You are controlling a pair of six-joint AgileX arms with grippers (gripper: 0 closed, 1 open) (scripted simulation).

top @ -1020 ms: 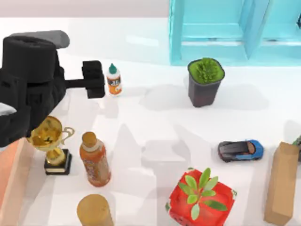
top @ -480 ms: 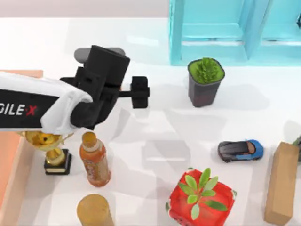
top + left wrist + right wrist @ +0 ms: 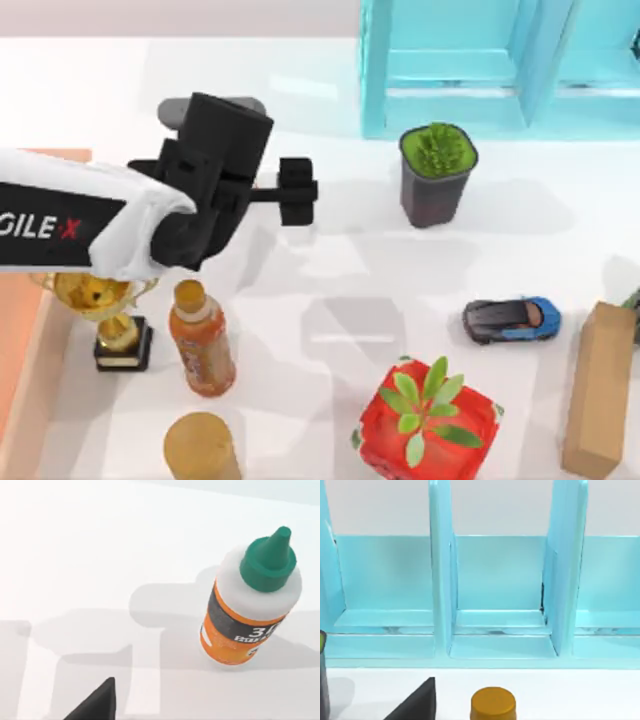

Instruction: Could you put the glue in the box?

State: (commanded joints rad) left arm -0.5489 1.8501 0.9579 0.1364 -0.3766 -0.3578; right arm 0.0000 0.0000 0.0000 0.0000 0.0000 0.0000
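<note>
Box (image 3: 18,330): salmon-pink, at the table's left edge, partly under the left arm.
Left gripper (image 3: 297,190): reaches out from the left over the far-left part of the table, between the box and the potted plant (image 3: 437,175).
Claw state: I cannot tell whether it is released or clenched. It grasps nothing.
Glue (image 3: 250,605): seen in the left wrist view, upright on the white table with its green cap on. It stands free and apart from the gripper.
Right arm: idle, its wrist camera facing the blue shelf (image 3: 495,580).
Step in hand: the approach to the glue, as I judge it. No grasp is made and the box has nothing from this task in it.
Next move: likely to line the claw around the bottle's body and close on it. Then lift it clear of the orange bottle (image 3: 202,340) and carry it left to the box.
Change: a second ago the gripper sat just left of the glue, which showed in the top view. The arm has swung right and now covers it. Over the last half second it has hardly moved.
</note>
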